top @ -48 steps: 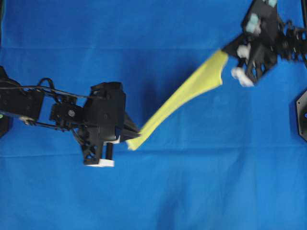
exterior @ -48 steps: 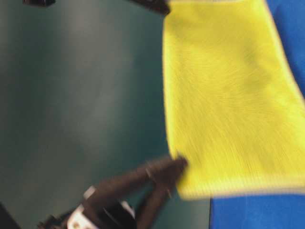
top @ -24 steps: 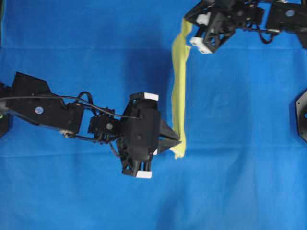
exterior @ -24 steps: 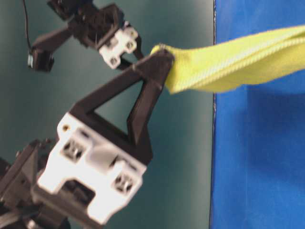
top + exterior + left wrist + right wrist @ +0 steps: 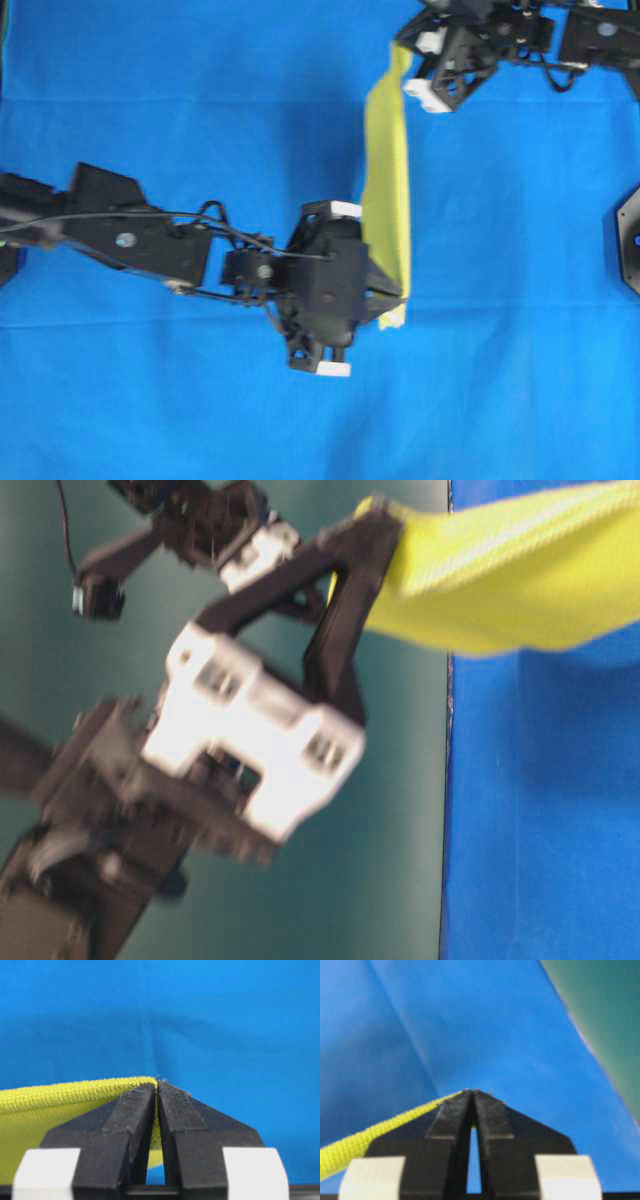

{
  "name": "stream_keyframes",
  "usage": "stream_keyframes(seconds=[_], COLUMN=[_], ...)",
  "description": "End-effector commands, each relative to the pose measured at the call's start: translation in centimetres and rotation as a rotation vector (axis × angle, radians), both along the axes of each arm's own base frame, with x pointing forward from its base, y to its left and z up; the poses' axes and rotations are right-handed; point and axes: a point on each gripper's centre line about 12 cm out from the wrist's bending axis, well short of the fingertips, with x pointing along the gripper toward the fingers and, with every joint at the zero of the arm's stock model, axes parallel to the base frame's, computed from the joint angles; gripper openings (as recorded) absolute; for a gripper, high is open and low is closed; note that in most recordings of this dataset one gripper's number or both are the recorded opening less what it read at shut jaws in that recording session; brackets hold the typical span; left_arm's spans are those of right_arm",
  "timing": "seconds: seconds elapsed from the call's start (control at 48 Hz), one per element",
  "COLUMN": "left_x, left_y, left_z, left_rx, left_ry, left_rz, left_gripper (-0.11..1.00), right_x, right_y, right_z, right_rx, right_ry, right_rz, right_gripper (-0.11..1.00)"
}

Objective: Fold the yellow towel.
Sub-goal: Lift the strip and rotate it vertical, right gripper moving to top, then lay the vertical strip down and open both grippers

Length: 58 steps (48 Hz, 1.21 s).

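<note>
The yellow towel [image 5: 387,190] hangs stretched in the air between my two grippers, seen nearly edge-on as a narrow strip in the overhead view. My left gripper [image 5: 400,297] is shut on its near corner; the hem shows pinched between the jaws in the left wrist view [image 5: 75,1091]. My right gripper [image 5: 405,62] is shut on the far corner at the top; its wrist view shows the towel's edge [image 5: 375,1132] running off to the left. In the table-level view the towel [image 5: 500,580] sags rightward from a gripper's black finger [image 5: 350,590].
The large blue cloth [image 5: 200,100] covers the whole work surface under the towel. A black mount [image 5: 628,240] sits at the right edge. The green floor [image 5: 200,880] lies beyond the table's edge.
Both grippers have swung the towel from a diagonal to a line running front to back. In the last half second the left gripper moved slightly right and the towel turned to show more width.
</note>
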Motion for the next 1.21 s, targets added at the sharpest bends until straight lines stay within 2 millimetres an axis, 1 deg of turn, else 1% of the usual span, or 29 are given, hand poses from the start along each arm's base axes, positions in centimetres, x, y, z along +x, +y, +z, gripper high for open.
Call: stream_keyframes(seconds=[0.0,0.021,0.104,0.188,0.25,0.354,0.459,0.563,0.646,0.73,0.855,0.938,1.022,1.126,1.188], left_x=[1.5,2.1,3.8,5.2,6.1,6.9,6.6,5.8,4.7,3.3,0.7,-0.9,-2.2,-3.5,-4.0], left_y=[-1.8,-1.8,-2.3,-2.5,-2.6,-2.5,-2.2,-1.6,-1.4,-1.2,-1.0,-1.0,-1.2,-1.2,-1.1], left_z=[2.3,2.3,2.5,2.5,2.4,1.8,1.0,-0.5,-1.7,-2.8,-4.1,-5.1,-5.9,-6.6,-6.8], left_rx=[-0.001,0.003,0.016,0.024,0.028,0.031,0.031,0.017,0.006,-0.014,-0.069,-0.102,-0.124,-0.137,-0.135], left_ry=[-0.083,-0.09,-0.114,-0.132,-0.14,-0.136,-0.117,-0.085,-0.078,-0.067,-0.032,0.003,0.033,0.06,0.07], left_rz=[-0.035,-0.036,-0.044,-0.047,-0.048,-0.044,-0.038,-0.022,-0.016,-0.008,0.015,0.026,0.033,0.038,0.037], left_gripper=[0.02,0.02,0.02,0.02,0.02,0.02,0.02,0.02,0.02,0.02,0.02,0.02,0.02,0.02,0.02], right_x=[-2.2,-2.6,-4.3,-5.9,-6.8,-7.5,-7.3,-6.1,-4.7,-3.0,0.2,2.6,4.3,5.8,6.3], right_y=[-0.8,-0.7,0.0,0.7,1.0,1.4,1.4,1.0,0.6,0.3,-0.2,-0.4,-0.5,-0.7,-0.8], right_z=[1.4,1.4,1.2,1.1,1.0,0.6,0.0,-1.2,-2.2,-3.1,-4.1,-4.6,-4.9,-4.9,-4.8], right_rx=[-0.019,-0.019,-0.017,-0.014,-0.011,-0.004,0.005,0.015,0.024,0.031,0.038,0.042,0.042,0.039,0.035], right_ry=[-0.031,-0.032,-0.022,-0.002,0.011,0.028,0.034,0.033,0.015,-0.007,-0.031,-0.034,-0.031,-0.039,-0.043], right_rz=[-0.051,-0.056,-0.069,-0.085,-0.096,-0.103,-0.097,-0.07,-0.045,-0.012,0.039,0.066,0.084,0.095,0.1], right_gripper=[0.02,0.02,0.02,0.02,0.02,0.02,0.02,0.02,0.02,0.02,0.02,0.02,0.02,0.02,0.02])
